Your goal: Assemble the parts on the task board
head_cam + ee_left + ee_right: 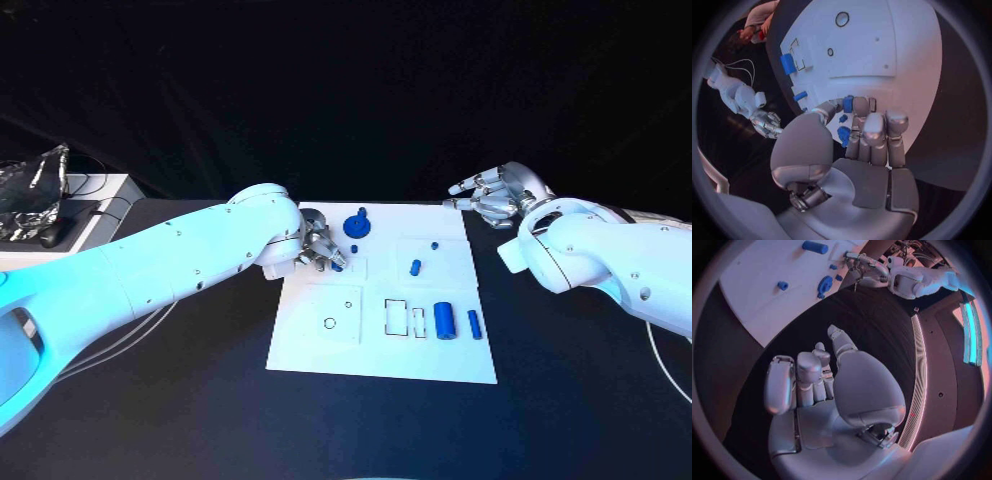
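The white task board (382, 350) lies mid-table. My left hand (320, 248) hovers over its far left part and pinches a small blue part (848, 103) between thumb and a fingertip. Beside the hand lie a keyhole-shaped blue piece (358, 225) and a tiny blue piece (355, 247). A short blue peg (415, 267) sits mid-board. A thick blue cylinder (444, 320) and a thin blue bar (475, 323) lie at the board's right side. My right hand (490, 195) stays over the black table past the board's far right corner, fingers loosely bent, holding nothing.
Rectangular slots (397, 315) and a small round hole (330, 323) mark the board's near half. A white box with a crumpled foil object (36, 190) stands at the far left of the table.
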Tool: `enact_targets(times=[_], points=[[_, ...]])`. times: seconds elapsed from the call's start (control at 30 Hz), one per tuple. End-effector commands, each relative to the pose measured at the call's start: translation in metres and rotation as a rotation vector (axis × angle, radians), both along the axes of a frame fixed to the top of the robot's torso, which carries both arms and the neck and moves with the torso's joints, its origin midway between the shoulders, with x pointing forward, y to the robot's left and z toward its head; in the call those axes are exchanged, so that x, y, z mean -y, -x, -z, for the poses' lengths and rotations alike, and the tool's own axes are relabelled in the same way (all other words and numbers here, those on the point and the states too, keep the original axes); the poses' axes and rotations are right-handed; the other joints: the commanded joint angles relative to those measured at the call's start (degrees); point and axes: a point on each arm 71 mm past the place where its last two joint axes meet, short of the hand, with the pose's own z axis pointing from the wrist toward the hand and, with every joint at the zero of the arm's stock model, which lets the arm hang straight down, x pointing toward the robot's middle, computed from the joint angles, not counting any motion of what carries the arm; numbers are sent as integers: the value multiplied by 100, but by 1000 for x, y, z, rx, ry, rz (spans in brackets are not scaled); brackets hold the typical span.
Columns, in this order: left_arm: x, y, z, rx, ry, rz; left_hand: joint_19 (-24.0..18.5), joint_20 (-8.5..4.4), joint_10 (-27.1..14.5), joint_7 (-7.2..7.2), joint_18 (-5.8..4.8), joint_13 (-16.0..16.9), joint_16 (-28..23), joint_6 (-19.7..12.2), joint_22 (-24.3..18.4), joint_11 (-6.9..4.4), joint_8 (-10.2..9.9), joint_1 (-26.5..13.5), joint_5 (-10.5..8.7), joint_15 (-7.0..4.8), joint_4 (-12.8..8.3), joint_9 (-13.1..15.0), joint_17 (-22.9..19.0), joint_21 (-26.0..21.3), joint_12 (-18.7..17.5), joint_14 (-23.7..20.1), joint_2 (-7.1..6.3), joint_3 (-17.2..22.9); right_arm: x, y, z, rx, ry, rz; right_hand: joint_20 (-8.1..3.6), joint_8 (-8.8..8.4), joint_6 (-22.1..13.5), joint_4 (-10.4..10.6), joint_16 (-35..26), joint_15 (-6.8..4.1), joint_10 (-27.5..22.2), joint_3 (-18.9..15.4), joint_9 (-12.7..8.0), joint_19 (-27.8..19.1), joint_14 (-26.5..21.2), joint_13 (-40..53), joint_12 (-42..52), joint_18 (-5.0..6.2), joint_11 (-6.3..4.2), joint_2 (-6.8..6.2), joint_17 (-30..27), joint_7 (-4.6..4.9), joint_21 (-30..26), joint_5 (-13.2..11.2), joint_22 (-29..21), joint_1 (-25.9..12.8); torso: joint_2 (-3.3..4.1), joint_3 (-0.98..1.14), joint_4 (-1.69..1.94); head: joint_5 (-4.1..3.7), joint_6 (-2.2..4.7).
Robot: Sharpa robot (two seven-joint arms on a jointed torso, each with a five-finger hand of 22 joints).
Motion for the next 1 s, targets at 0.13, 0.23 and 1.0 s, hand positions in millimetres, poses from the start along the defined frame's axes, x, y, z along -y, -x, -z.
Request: enact_targets(times=[0.13,0.23,1.0], points=[[-1,3,9,-39,-21,11,65,6,90,-66,-77,-2,47,116,44,-62,21,174,32,-22,-646,297,8,53,35,24,201,658,-2,0,0,3,9,-21,3,-18,3,25,-16,-11,-37,-4,-5,376,-1,-5,-38,-23,12,-26,1,47,-18,8,1067,-37,6,5,-5,6,4],[-1,3,9,-45,-21,14,61,8,90,-67,-78,-2,49,122,44,-63,21,179,34,-22,-652,297,7,49,34,24,194,659,-2,0,0,3,9,-21,3,-18,3,25,-16,-11,-37,-4,-5,376,-1,-5,-38,-23,12,-26,1,47,-18,8,1067,-37,9,6,-7,4,8],[-2,0,5,-68,-70,47,67,9,91,-61,-90,-5,71,138,90,-60,-1,243,35,-13,-644,278,16,55,25,23,163,659,-2,0,0,3,9,-21,3,-18,3,25,-16,-11,-37,-4,-5,376,-1,-5,-38,-23,12,-26,1,47,-18,8,1067,-37,4,-5,5,-11,-44]])
